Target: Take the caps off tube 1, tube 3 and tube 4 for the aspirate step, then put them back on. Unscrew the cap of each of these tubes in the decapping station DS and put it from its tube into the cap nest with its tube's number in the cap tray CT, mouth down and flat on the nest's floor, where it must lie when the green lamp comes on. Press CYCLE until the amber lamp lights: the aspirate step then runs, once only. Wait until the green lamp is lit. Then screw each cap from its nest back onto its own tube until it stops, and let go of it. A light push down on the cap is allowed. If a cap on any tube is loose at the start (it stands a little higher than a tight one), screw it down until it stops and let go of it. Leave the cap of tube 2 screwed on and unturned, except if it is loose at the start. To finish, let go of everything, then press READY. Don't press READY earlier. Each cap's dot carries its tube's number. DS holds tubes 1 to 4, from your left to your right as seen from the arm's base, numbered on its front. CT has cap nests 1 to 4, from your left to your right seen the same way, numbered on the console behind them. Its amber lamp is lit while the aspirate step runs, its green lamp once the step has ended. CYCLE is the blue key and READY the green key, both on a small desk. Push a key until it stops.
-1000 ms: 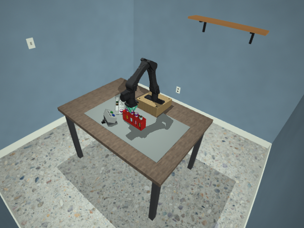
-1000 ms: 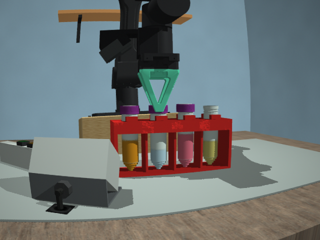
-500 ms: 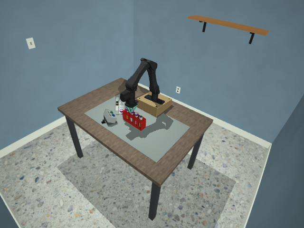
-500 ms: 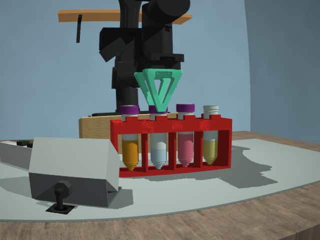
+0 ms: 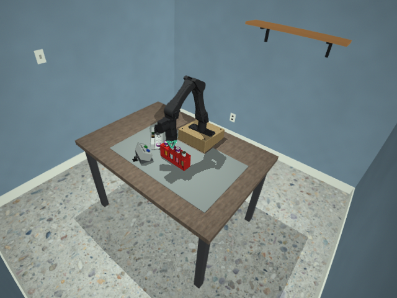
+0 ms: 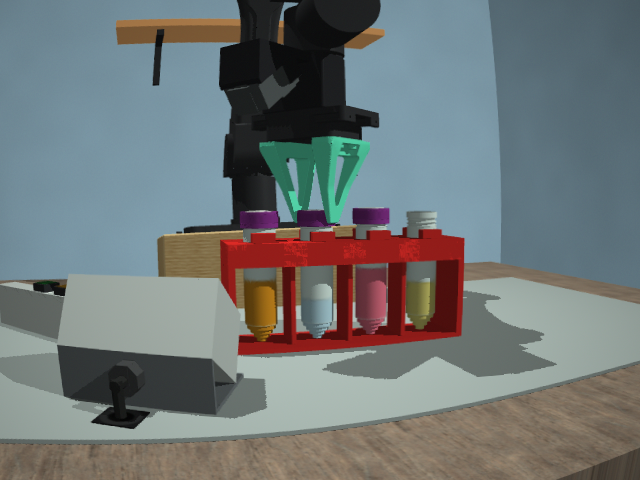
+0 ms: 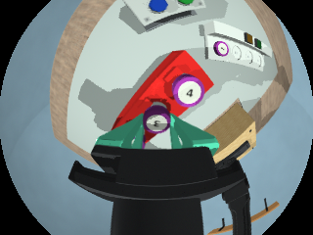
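Observation:
The red decapping station point(image 6: 341, 249) point(image 5: 175, 157) point(image 7: 159, 85) holds four tubes. My gripper point(image 6: 316, 213) point(image 5: 170, 144) point(image 7: 156, 117) stands upright over it, shut on the purple cap of tube 3 point(image 6: 308, 220) point(image 7: 156, 120), which sits on the light-blue tube. The cap of tube 4 point(image 6: 258, 219) point(image 7: 190, 92) sits on the orange tube. The cap of tube 2 point(image 6: 370, 215) sits on the pink tube. Tube 1 point(image 6: 421, 221), the yellow one, has a bare threaded mouth. One purple cap point(image 7: 222, 49) lies in an end nest of the cap tray point(image 7: 243, 57) point(image 5: 157, 139).
Both tray lamps look dark. The wooden base box point(image 5: 201, 136) point(image 6: 186, 253) is behind the station.

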You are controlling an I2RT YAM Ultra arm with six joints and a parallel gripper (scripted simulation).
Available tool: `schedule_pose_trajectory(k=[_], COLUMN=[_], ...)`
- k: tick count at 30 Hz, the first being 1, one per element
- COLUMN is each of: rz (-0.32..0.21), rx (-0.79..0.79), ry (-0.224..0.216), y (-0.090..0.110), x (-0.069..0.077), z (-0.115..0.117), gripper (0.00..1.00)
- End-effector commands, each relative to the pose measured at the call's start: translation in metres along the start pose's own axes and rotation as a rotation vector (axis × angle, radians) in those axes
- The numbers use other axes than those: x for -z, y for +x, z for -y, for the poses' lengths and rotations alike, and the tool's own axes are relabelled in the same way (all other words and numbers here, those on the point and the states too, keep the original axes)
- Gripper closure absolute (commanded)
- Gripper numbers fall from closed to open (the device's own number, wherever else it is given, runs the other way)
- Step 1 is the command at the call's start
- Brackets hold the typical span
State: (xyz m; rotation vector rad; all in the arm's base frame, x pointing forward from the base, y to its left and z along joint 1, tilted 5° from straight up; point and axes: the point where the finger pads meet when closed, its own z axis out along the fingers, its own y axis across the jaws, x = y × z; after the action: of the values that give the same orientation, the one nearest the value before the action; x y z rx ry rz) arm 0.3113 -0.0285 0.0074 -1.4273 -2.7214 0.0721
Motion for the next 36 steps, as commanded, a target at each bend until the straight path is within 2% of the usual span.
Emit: schedule_pose_trajectory(k=[1,10,12,27,29,36], rz=[0.012,0.013,0.013,0.013,0.013,0.013], rx=[0.241,0.691,0.691,1.441,1.441,1.791], ry=[-0.003,-0.001,-0.001,0.004,0.004,0.007], y=[-0.0024,-0.0024,-0.0024,-0.0023,-0.0023,-0.0023], x=[0.0031,0.0033,0.0033,0.0037,0.0037,0.0039], z=[-0.0008,-0.0008,-0.0008,-0.0009,-0.0009,-0.0008], gripper=[1.0,1.0,1.0,1.0,1.0,1.0])
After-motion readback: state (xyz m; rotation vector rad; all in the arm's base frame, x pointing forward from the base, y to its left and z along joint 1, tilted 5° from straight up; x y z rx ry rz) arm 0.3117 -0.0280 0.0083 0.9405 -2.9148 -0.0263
